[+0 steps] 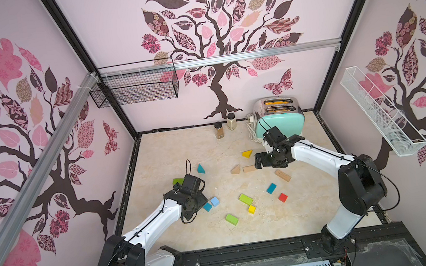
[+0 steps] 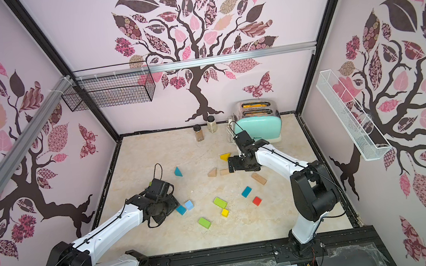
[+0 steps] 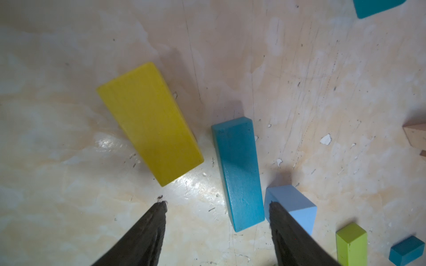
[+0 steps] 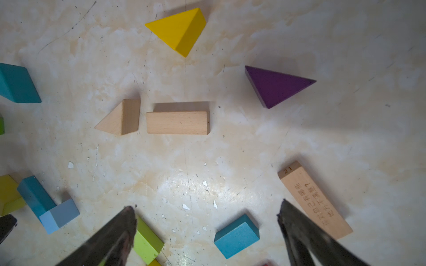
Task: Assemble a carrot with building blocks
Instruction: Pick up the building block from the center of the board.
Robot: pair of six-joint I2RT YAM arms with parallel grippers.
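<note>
- Left gripper (image 3: 217, 203) has jaws apart and holds nothing; a teal brick (image 3: 239, 175) lies between them, a light blue cube (image 3: 297, 207) just beside it.
- Right gripper (image 4: 206, 206) is spread wide, empty.
- Other blocks lie scattered on the table (image 1: 166, 151), among them a bare wood wedge (image 4: 122, 118) beside a bare wood brick (image 4: 177, 123).

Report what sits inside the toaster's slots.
Both slots of the toaster show something orange-yellow near the top. What it is, and anything deeper, is hidden by the toaster's walls.

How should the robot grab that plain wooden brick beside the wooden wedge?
Probably from straight above, pinching the plain wooden brick across its two long sides, mid-length. It lies flat with those sides clear, while one end sits close to the wooden wedge.
</note>
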